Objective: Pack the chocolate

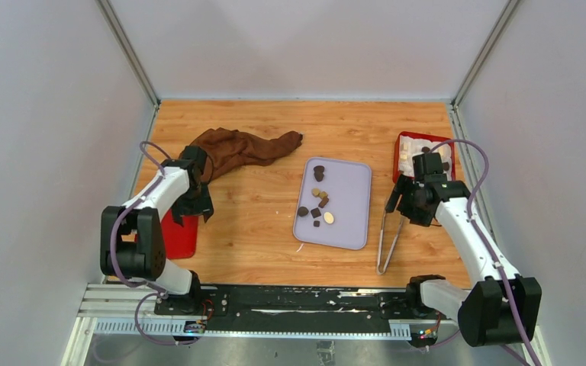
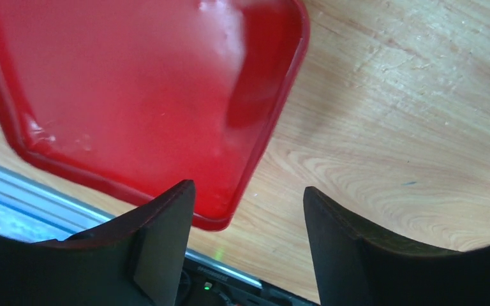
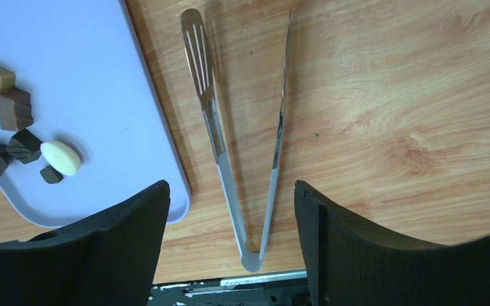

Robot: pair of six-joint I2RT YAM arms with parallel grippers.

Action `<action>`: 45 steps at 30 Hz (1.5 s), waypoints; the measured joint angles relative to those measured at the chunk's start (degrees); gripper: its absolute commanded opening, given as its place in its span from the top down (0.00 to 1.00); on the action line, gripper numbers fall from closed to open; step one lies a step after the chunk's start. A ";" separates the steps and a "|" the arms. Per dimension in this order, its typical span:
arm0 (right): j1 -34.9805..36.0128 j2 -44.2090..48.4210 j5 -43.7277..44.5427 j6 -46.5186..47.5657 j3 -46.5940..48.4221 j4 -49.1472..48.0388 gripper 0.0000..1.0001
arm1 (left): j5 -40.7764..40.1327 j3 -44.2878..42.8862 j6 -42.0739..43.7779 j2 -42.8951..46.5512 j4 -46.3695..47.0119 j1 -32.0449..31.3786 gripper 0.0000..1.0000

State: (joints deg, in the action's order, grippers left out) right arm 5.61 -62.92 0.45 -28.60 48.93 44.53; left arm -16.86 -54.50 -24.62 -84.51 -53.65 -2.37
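Several small chocolate pieces [image 1: 318,203], dark brown, tan and cream, lie on the lavender tray [image 1: 347,191] at mid-table. They also show at the left of the right wrist view [image 3: 14,109], on the tray [image 3: 89,70]. My right gripper [image 1: 397,200] is open and empty above the metal tongs [image 3: 215,134], which lie on the wood just right of the tray. My left gripper [image 1: 198,207] is open and empty over the corner of a shallow red tray [image 2: 134,89]. In the left wrist view the left gripper [image 2: 249,191] holds nothing.
A red container [image 1: 403,145] with white paper and a few pieces stands at the back right, behind my right arm. A large brown cloth [image 1: 236,147] lies at the back left. The tongs [image 1: 387,242] point toward the back. The shallow red tray [image 1: 181,238] sits near the left arm base.
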 measured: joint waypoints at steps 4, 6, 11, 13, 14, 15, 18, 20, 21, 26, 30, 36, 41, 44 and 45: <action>0.00 0.22 -0.70 0.02 0.00 0.07 0.25 | 1.79 1.29 0.04 -2.82 3.28 0.00 0.48; 0.00 0.37 -0.87 0.02 0.00 0.11 0.25 | 2.14 1.53 -0.04 -4.57 4.90 0.00 0.48; 0.00 1.20 -0.98 0.00 0.00 0.31 0.26 | 2.69 2.43 0.02 -7.50 7.82 0.00 0.54; 0.00 1.60 -1.03 -0.02 0.00 0.35 0.26 | 2.95 2.45 0.02 -7.63 8.13 0.04 0.62; 0.00 1.64 -1.03 -0.02 0.00 0.37 0.27 | 3.23 2.32 0.00 -7.82 8.17 0.04 0.69; 0.00 1.68 -1.03 -0.04 0.00 0.39 0.28 | 3.63 2.27 0.11 -8.02 8.35 0.04 0.78; 0.00 1.70 -1.07 -0.07 0.00 0.48 0.29 | 4.31 1.99 0.37 -8.55 8.79 0.07 1.00; 0.00 1.70 -1.09 -0.09 0.00 0.48 0.29 | 4.68 1.99 0.98 -8.55 9.20 0.07 1.00; 0.00 1.70 -1.11 -0.11 0.00 0.48 0.29 | 4.72 1.99 0.83 -8.41 9.33 0.09 1.00; 0.00 1.68 -1.42 -0.13 0.04 0.55 0.30 | 6.88 1.03 1.99 -5.73 8.46 0.33 1.00; 0.00 0.42 -2.51 0.17 2.58 1.75 0.28 | 11.98 -2.84 2.60 0.48 6.67 -1.42 1.00; 0.00 -4.50 -8.07 2.97 14.78 2.89 0.26 | 19.87 -18.58 1.68 5.88 4.90 -18.01 1.00; 0.00 -8.81 -18.58 4.98 24.81 1.81 0.27 | 31.45 -28.65 0.09 5.84 6.60 -23.50 1.00; 0.00 -10.71 -29.29 5.29 26.60 -1.49 0.27 | 41.31 -29.99 -2.16 6.16 12.61 -24.26 1.00; 0.02 -11.50 -34.16 4.90 26.67 -3.19 0.27 | 44.61 -29.51 -3.48 6.47 15.69 -24.46 1.00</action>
State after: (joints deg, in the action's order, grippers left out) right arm 5.63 -74.41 -33.71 -23.70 75.59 41.34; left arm 27.75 -84.01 -28.10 -78.04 -37.95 -26.83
